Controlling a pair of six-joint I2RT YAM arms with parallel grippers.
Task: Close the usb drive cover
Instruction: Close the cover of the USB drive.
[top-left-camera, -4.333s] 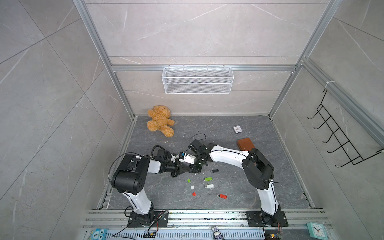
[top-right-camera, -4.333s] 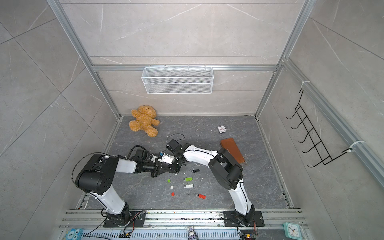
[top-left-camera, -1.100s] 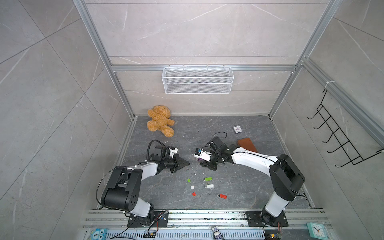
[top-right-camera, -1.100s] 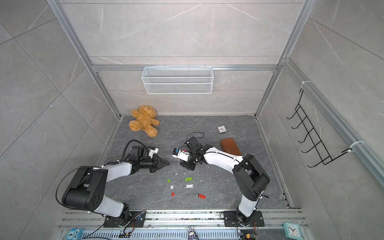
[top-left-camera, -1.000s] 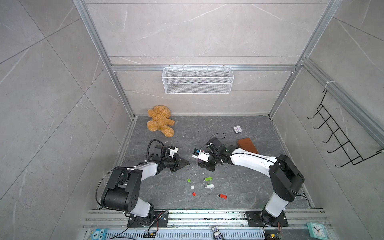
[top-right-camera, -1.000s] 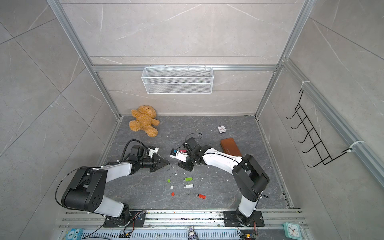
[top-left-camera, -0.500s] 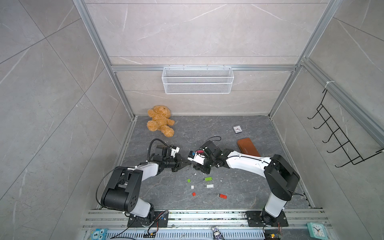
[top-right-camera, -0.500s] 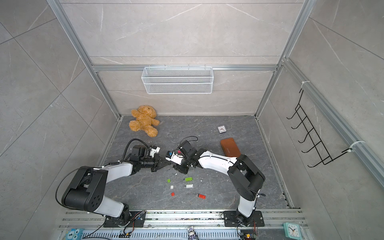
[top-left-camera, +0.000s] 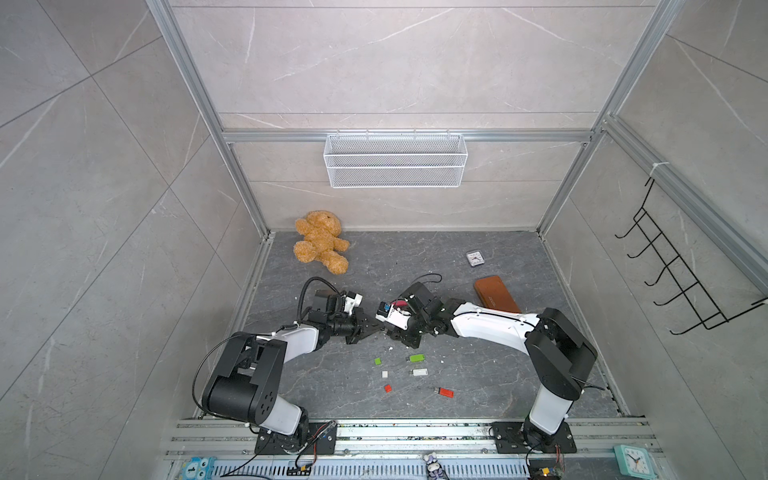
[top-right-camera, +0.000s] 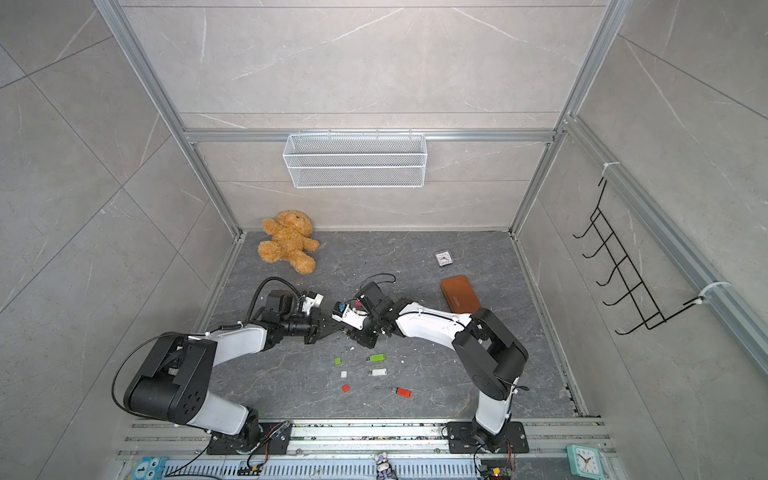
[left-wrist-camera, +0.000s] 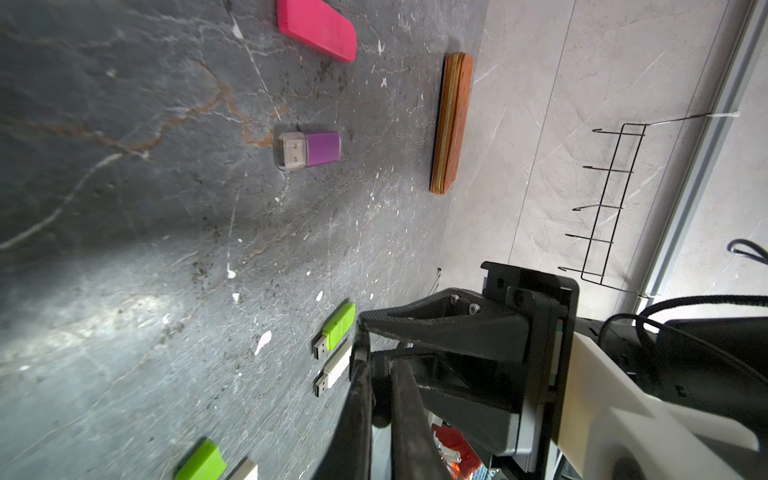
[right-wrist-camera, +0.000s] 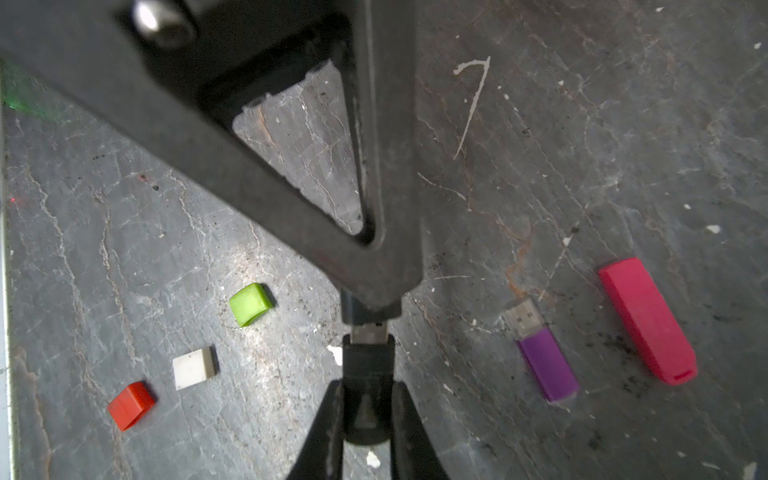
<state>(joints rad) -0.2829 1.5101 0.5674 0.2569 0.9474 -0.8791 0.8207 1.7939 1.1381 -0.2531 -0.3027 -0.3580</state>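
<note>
Left gripper (right-wrist-camera: 370, 299): jaws pinched shut on the black cap (right-wrist-camera: 370, 312) | right gripper (right-wrist-camera: 368, 388): jaws clamped on the black usb drive (right-wrist-camera: 368, 365), held over the table (right-wrist-camera: 582, 124), metal plug at the cap's mouth, partly bare | change: a second ago the tips stood apart, now they meet.

Teddy bear (top-left-camera: 320, 243) lies back left, wallet (top-left-camera: 496, 296) right, small clock (top-left-camera: 473, 258) behind the wallet.

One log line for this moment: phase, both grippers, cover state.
phase: capping | left gripper: shut on black cap | right gripper: shut on black USB drive | metal plug: partly exposed, cap not seated
</note>
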